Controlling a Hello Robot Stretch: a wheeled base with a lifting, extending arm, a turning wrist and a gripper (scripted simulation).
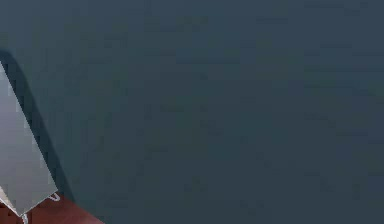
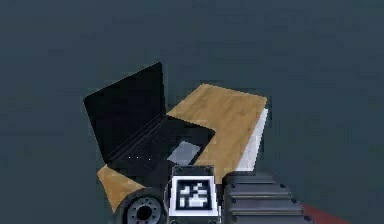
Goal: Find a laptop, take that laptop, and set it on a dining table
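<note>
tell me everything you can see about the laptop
The laptop is black and lies on a light wooden tabletop with white sides. Its lid is raised at the arm side view's left and shows a dark, blank screen. Its base lies flat on the wood, with a dark keyboard area and a lighter grey trackpad. It takes up roughly the left half of the top.

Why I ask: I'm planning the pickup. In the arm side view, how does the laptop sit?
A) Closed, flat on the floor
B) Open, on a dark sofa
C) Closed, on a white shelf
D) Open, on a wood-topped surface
D: the laptop has its screen raised and rests on the light wooden top.
</note>
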